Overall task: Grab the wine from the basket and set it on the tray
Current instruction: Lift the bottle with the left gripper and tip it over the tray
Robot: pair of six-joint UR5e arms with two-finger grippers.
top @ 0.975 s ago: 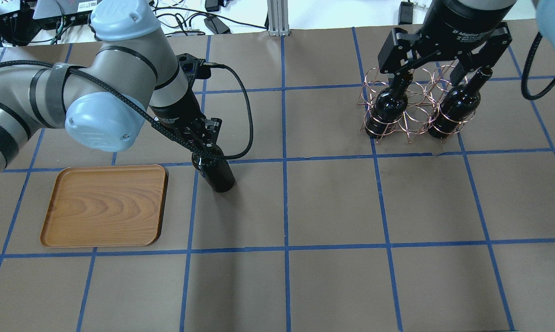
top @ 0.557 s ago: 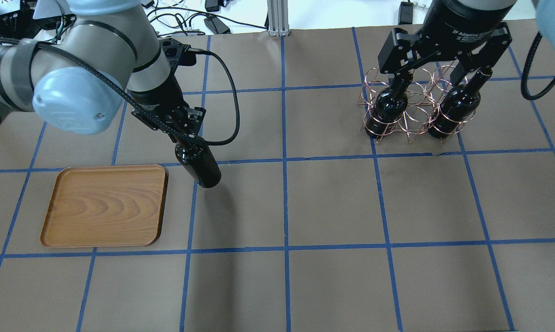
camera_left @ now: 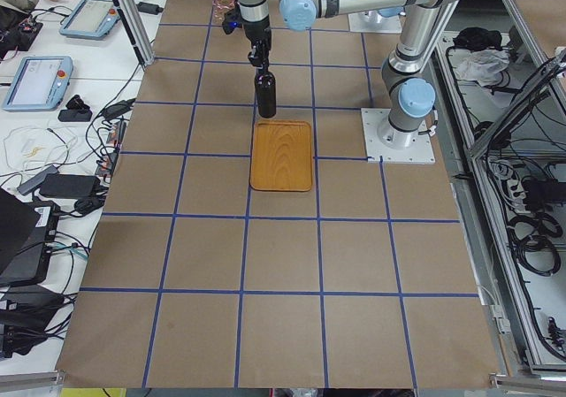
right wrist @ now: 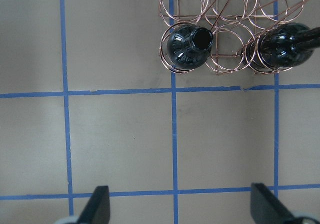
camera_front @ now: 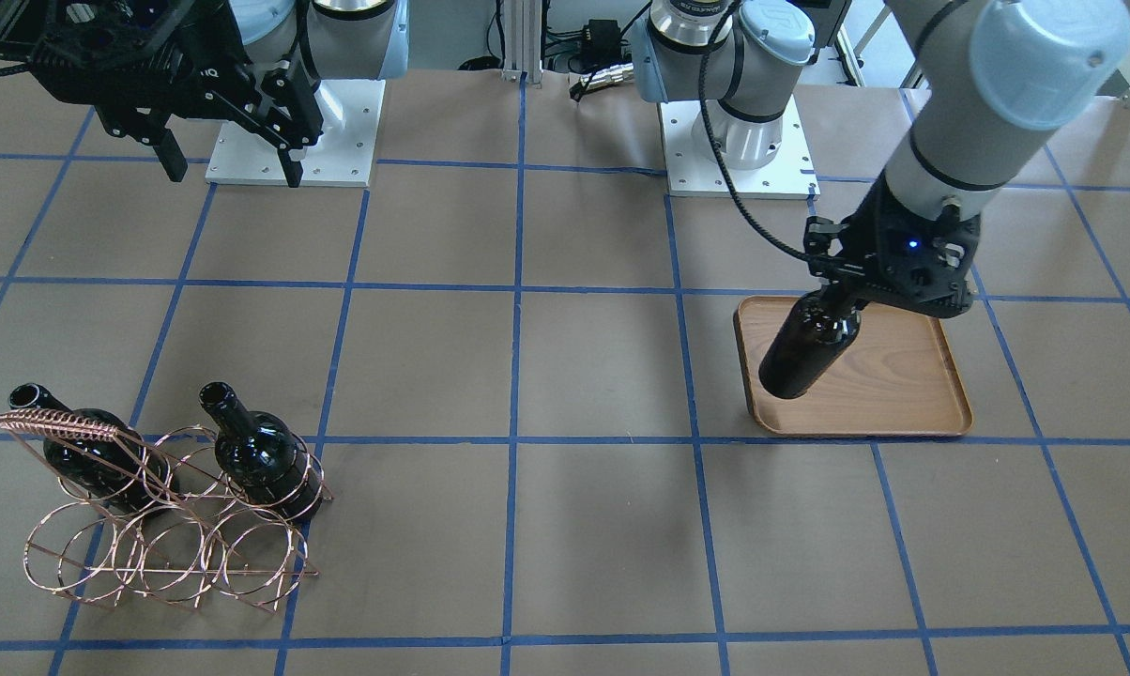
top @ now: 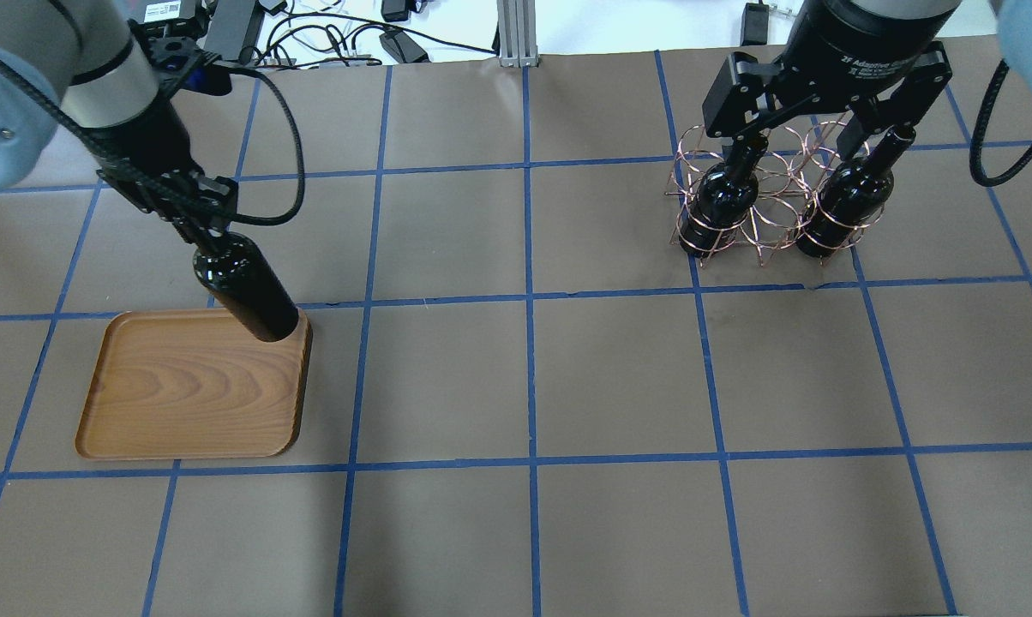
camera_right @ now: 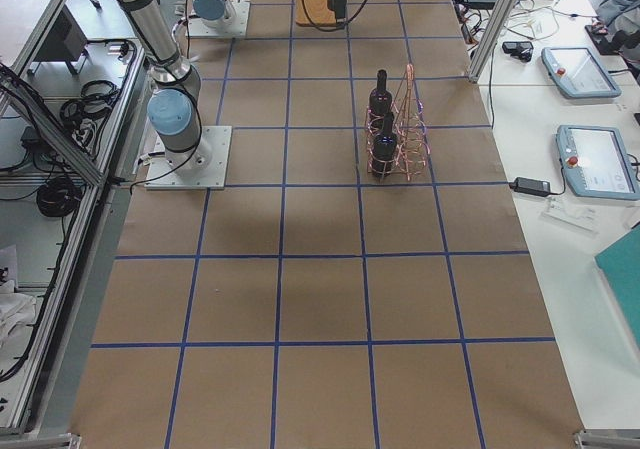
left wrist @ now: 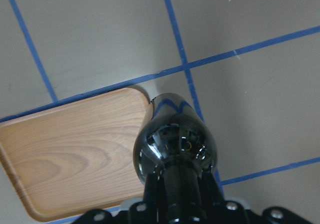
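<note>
Wine [top: 248, 293] hangs from my left gripper [top: 201, 230], which is squeezed tight on the bottle's neck. The bottle's bottom is over one corner of the tray [top: 182, 394], the far corner on the side toward the basket [top: 765, 240]. I cannot tell if the bottle touches the wood. My right gripper [right wrist: 180, 204] is spread wide and holds nothing, up above the basket. Two other bottles [camera_front: 257, 460] stand in the basket, one at each end.

Wine [top: 249, 293]: glossy near-black. Tray [top: 182, 394]: warm brown, swirled wood grain. Basket [camera_front: 157, 540]: copper-pink wire rings. Desk [top: 619, 377]: dull brown, blue tape grid. Left arm [camera_front: 950, 150]: grey, pale-blue joint caps.
</note>
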